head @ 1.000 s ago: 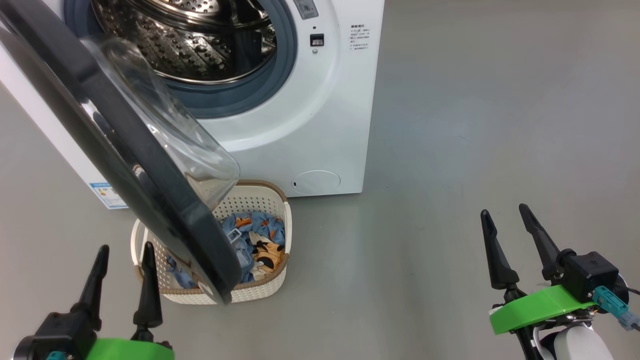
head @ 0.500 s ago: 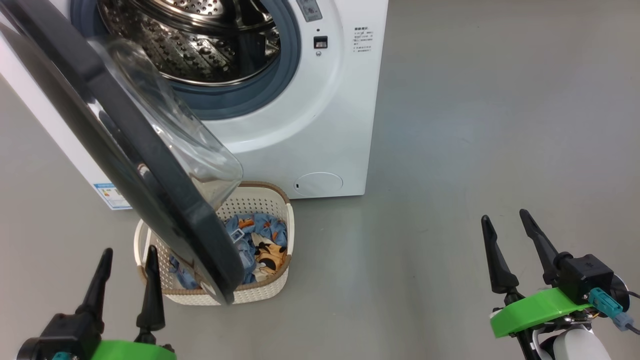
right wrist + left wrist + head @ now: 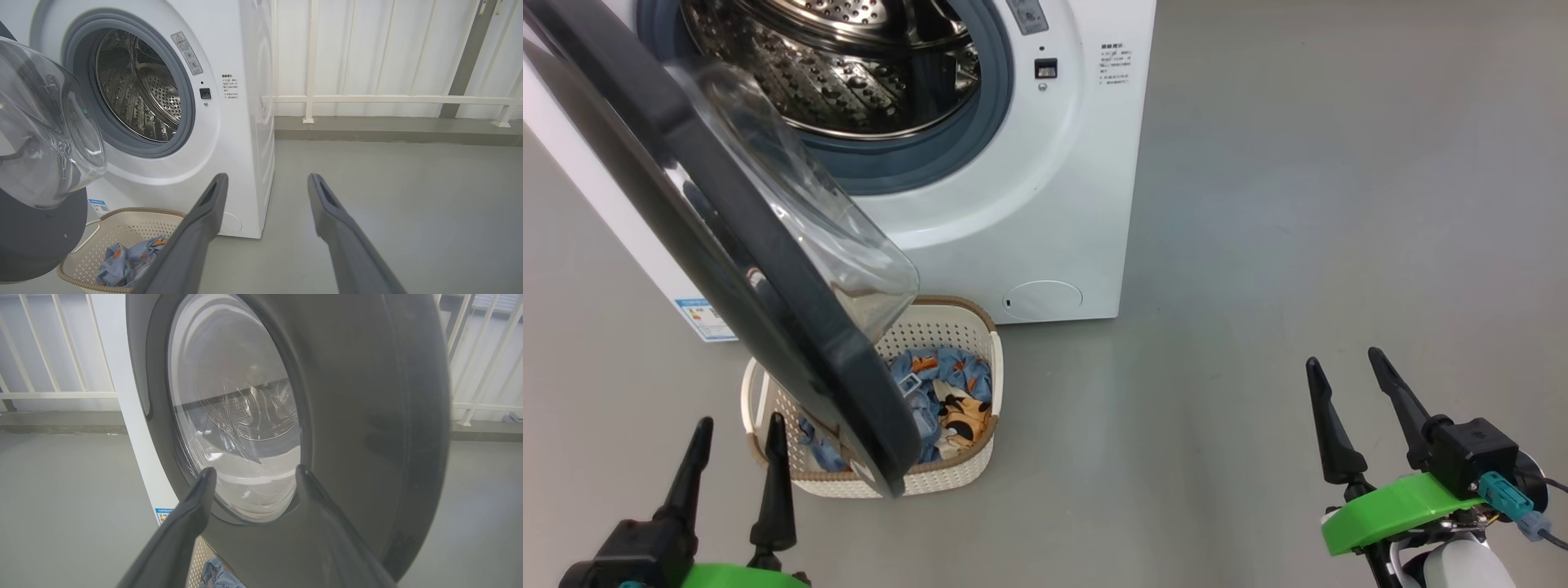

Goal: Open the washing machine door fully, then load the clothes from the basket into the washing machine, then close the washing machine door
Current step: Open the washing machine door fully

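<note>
Grey floor [image 3: 1298, 204] spreads under everything you see, with a white railing [image 3: 367, 99] along the wall behind. Your big white front-loading washing machine [image 3: 1045, 204] stands at the upper left of the head view, its perforated steel drum [image 3: 833, 73] exposed. Its large round black-rimmed door [image 3: 731, 245], with a bulging clear glass bowl at the centre, is swung out towards you. It overhangs the small cream perforated plastic basket [image 3: 992, 367] on the floor just in front of the machine. The light blue clothes [image 3: 947, 392] with orange and black prints lie bundled inside that basket. Your left gripper [image 3: 741, 419] hovers near the basket's left end, facing the door's outer face, fingers spread and empty. Your right gripper [image 3: 1343, 356] hangs over the floor well apart to the right, jaws likewise spread and holding nothing.
</note>
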